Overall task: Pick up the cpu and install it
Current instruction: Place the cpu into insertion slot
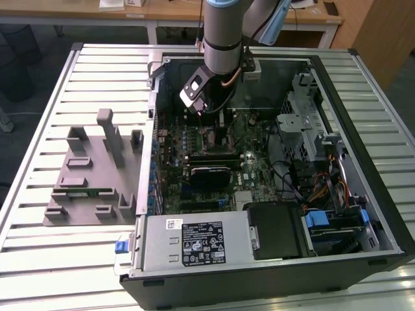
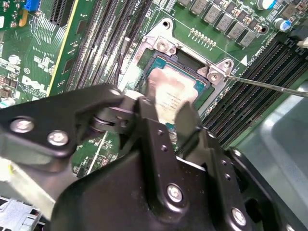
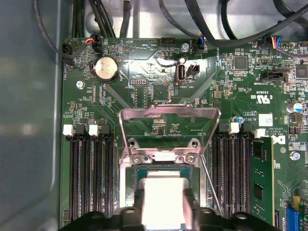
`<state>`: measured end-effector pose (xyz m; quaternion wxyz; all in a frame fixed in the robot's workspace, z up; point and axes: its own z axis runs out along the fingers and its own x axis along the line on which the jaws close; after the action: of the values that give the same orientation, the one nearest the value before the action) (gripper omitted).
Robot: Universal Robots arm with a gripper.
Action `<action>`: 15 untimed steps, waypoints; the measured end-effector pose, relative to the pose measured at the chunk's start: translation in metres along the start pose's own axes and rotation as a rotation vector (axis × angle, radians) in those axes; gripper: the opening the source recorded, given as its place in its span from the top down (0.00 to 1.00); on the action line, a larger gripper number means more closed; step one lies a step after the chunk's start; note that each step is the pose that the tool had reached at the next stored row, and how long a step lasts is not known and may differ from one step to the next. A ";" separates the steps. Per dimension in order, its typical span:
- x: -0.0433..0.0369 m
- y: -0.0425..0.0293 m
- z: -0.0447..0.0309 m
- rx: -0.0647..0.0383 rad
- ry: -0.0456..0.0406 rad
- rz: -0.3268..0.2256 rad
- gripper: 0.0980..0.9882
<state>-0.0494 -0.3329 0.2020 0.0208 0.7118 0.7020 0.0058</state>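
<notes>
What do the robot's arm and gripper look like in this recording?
The arm is a smooth grey cylinder with a pale blue joint cap and a copper-coloured cable loop near the wrist. The gripper is matte black: flat linkage plates joined by silver screws, ending in two narrow black fingers.

End effector (image 2: 167, 107) — downward, fingers (image 2: 188, 115) closing

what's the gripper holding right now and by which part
Nothing yet; the small flat square pale silver cpu sits between the gripper's black fingers, over the open motherboard socket.
</notes>
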 end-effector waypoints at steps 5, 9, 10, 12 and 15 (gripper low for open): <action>0.0000 0.0000 -0.0002 0.000 0.0000 0.000 0.83; 0.0000 0.0000 -0.0004 0.000 0.0000 0.000 0.96; 0.0000 0.0000 -0.0005 0.000 -0.0001 0.000 0.99; 0.0000 0.0000 -0.0006 0.000 -0.0001 0.000 0.99; 0.0000 0.0000 -0.0007 0.000 0.0000 0.000 0.99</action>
<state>-0.0494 -0.3329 0.2027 0.0208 0.7118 0.7020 0.0058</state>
